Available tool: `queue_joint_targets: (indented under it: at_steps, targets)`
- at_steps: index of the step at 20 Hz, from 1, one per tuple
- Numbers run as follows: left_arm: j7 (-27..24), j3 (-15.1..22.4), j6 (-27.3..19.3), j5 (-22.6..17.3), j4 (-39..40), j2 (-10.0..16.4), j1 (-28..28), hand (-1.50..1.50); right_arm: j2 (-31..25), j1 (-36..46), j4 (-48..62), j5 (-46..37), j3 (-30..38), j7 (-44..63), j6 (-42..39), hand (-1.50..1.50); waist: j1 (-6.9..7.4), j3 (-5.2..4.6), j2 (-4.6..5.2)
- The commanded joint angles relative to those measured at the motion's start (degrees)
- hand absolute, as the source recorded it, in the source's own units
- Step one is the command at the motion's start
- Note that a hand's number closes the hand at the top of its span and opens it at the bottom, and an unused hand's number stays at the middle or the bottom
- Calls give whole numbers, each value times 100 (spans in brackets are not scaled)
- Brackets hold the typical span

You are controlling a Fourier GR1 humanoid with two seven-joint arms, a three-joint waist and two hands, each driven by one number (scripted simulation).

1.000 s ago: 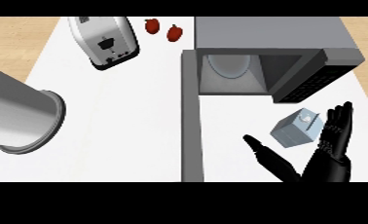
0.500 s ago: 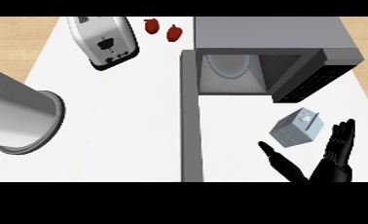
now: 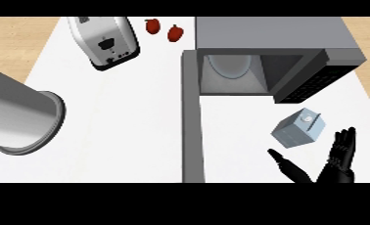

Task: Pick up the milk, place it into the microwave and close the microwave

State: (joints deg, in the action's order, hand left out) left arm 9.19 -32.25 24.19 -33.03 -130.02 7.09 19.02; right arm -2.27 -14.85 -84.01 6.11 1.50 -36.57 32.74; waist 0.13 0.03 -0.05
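Starting at the far left, we've got a big grey metal cylinder (image 3: 23, 116) standing on the white counter (image 3: 115, 121) with its rimmed base toward the right. Up top there's a silver toaster (image 3: 107, 43), and two small red things (image 3: 152, 25) sit beside it; we can't tell what they are. In the middle, the microwave door (image 3: 192, 131) is swung wide open and reaches down to the bottom of the view. The microwave (image 3: 267, 38) is behind it, and we can see the glass plate (image 3: 230, 65) inside the cavity. The milk (image 3: 298, 130) is on the counter to the right of the door, just in front of the microwave's dark control-panel side. As far as we can tell it's standing upright. Its long axis points up at us and leans in the view from lower left to upper right, with the white top and cap at the upper-right end. The right hand (image 3: 336, 171) comes in at the lower right corner. Its fingers (image 3: 342, 143) are straight and point away from the robot, and its thumb (image 3: 283, 161) is splayed out to the left. It's wide open and holding nothing. The carton sits just beyond the gap between thumb and fingers, and we don't see any contact.
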Motion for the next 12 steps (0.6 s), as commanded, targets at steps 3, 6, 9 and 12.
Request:
queue_joint_targets:
  at_steps: [3,6,9,12]
  targets:
    - [59,-309,158,-188,371,164,-216,-150,-161,937,1076,64,460,-213,-103,-150,15,-1,5]
    - [127,-458,417,-557,29,12,198,-150,122,443,1335,304,619,-1045,-310,-150,17,-1,-3]
    - [61,-609,408,-430,271,146,-87,-150,-4,1298,2315,298,895,-1142,-258,-150,26,0,4]
    - [80,-470,538,-312,214,-94,-33,-150,-142,1487,2724,288,1030,-1366,-377,-150,26,0,5]
